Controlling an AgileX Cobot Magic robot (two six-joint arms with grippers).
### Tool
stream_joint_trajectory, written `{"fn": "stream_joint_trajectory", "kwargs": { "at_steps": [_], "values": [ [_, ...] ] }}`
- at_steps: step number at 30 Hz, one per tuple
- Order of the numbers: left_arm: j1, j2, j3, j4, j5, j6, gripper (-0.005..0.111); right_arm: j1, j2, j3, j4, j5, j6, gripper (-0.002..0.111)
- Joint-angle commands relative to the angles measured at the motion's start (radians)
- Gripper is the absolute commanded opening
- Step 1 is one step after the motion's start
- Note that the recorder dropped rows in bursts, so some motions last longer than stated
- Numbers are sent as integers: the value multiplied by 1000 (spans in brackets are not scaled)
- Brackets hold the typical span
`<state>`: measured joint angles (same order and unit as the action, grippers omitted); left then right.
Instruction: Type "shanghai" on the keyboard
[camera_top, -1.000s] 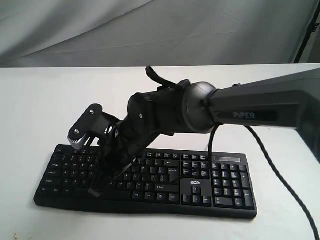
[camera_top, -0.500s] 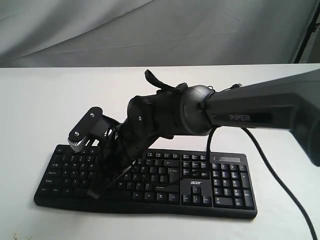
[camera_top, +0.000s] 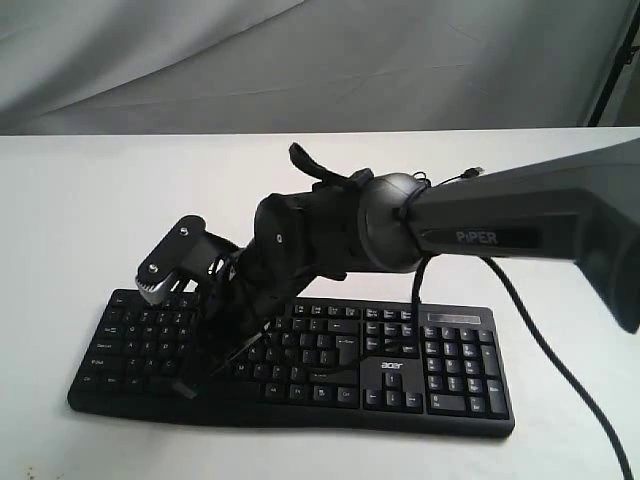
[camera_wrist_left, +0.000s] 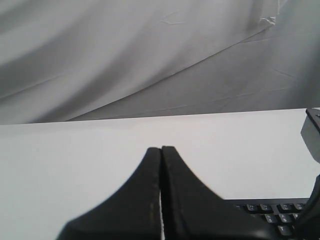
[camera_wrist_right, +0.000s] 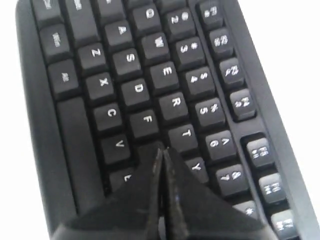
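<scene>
The keyboard (camera_top: 340, 370) lies lengthwise along the worktop's (camera_top: 90, 200) near edge. The right arm's fingers (camera_wrist_right: 162, 153), pressed together and empty, point down just beside the F key (camera_wrist_right: 146, 120). The left arm's fingers (camera_wrist_left: 161, 151), likewise shut and empty, hang beyond its left end, so the right arm is nearer.

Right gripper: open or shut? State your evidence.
Shut. The right gripper shows both fingers meeting along a thin seam over the keyboard.
</scene>
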<state>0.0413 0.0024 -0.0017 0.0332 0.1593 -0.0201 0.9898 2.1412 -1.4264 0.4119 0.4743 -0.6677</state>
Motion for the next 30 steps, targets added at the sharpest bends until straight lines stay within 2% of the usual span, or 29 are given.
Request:
{"fn": "stream_joint_trajectory", "kwargs": {
  "at_steps": [1,7,9,30],
  "values": [
    [-6,-2,2,0,-6,-3,0,13,11,-129,-22,27,-11,0],
    [-6,-2,2,0,-6,-3,0,58,215,-446,-29,185,-5,0],
    [-6,-2,2,0,-6,-3,0,59,256,-505,-25,214,-5,0],
    [-6,-2,2,0,-6,-3,0,79,274,-516,-38,209,-7,0]
  ]
}}
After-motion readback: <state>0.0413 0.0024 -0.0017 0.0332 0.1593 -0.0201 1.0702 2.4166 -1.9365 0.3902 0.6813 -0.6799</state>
